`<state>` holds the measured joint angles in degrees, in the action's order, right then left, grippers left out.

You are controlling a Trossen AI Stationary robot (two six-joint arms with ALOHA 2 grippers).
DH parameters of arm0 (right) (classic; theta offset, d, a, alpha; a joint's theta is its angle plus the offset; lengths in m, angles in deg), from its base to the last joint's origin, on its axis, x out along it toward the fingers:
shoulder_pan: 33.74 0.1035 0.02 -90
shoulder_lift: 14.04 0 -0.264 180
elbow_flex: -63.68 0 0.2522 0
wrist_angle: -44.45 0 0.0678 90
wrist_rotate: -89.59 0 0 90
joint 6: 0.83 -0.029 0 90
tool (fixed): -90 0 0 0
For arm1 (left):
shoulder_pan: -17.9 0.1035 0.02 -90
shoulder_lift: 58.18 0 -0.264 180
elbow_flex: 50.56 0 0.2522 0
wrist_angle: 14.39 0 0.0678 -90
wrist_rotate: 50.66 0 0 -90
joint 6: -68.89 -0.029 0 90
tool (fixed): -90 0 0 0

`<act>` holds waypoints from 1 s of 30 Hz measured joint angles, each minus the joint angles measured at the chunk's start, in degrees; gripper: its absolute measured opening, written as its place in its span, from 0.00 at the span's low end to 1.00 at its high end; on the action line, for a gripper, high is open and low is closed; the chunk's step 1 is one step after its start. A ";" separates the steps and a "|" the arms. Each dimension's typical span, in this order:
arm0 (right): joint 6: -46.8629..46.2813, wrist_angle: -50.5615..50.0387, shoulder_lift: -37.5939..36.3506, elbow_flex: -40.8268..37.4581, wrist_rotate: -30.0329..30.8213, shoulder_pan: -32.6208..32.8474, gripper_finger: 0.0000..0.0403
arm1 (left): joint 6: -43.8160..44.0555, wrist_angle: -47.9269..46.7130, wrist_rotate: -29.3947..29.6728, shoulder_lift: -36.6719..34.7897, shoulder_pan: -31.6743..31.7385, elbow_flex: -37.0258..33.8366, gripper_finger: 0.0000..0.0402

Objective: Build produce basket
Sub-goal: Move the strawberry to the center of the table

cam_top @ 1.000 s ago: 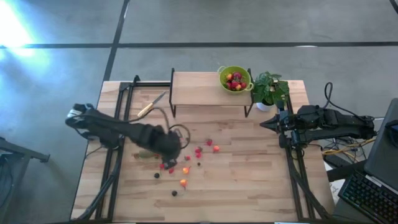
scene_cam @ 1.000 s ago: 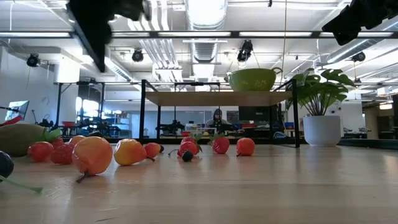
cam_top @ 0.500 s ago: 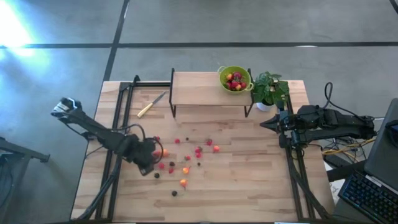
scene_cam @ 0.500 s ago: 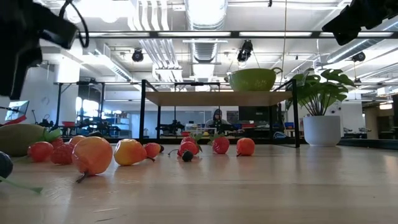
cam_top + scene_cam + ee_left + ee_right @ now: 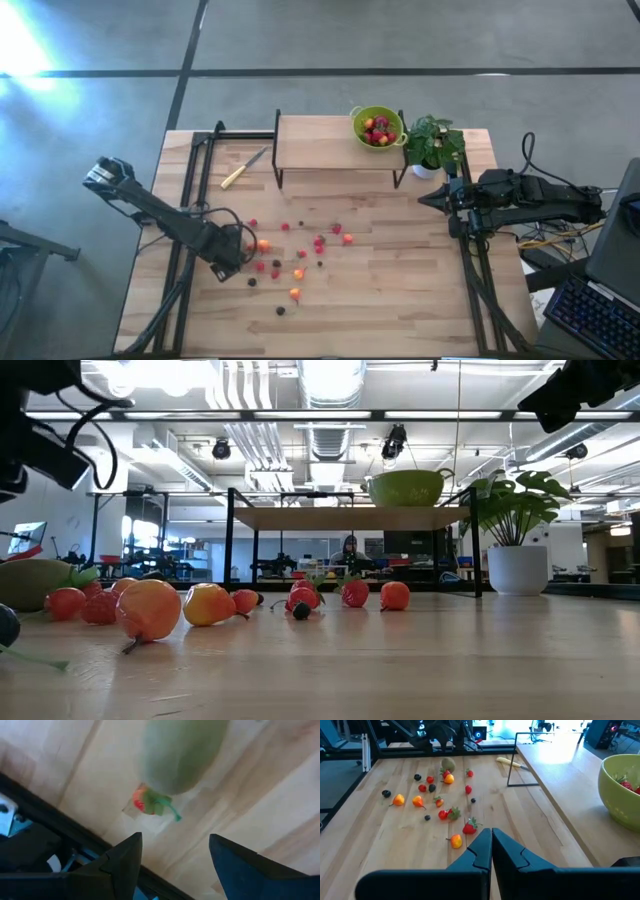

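The lime-green basket point(image 5: 378, 127) stands on a raised wooden shelf point(image 5: 320, 145) at the far side and holds several red fruits. Small red, orange and dark fruits point(image 5: 300, 255) lie scattered on the table's middle left. The brownish-green kiwi point(image 5: 182, 755) lies at their left end, also seen in the low view point(image 5: 35, 582) and in the right wrist view point(image 5: 448, 763). My left gripper point(image 5: 175, 860) hangs open above the table beside the kiwi, pointing down, and touches nothing. It shows from above point(image 5: 228, 260). My right gripper point(image 5: 491, 842) waits shut at the right edge point(image 5: 422, 197).
A yellow-handled knife point(image 5: 243, 168) lies at the far left beside the shelf. A potted plant point(image 5: 433, 145) stands to the right of the basket. A small red fruit with green leaves point(image 5: 147, 802) lies just by the kiwi. Black frame rails run along the left edge point(image 5: 185, 215).
My left gripper has swung from above the scattered fruits toward the table's left and near edges and has come down, ending over the kiwi's end of the scatter. The fruits have stayed in place.
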<state>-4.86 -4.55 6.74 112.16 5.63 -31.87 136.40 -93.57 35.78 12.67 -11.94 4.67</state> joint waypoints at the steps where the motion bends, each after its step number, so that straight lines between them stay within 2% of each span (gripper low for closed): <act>1: 0.00 0.00 0.00 0.00 0.00 0.00 0.02 | 0.22 0.05 -0.01 0.00 0.00 -0.53 0.59; 8: 0.00 0.00 0.00 0.00 0.01 0.00 0.02 | 0.35 0.08 0.28 0.02 0.00 -2.61 0.59; 22: 0.00 0.00 0.00 0.00 -0.01 0.00 0.02 | -2.60 7.44 6.68 0.04 0.00 -9.53 0.59; 30: 0.00 0.00 0.00 0.00 0.01 0.00 0.02 | -2.95 9.87 6.97 -0.07 0.00 -12.36 0.58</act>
<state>-4.86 -4.55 6.74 112.16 5.63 -31.88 133.45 -83.70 42.75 12.60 -11.94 -7.69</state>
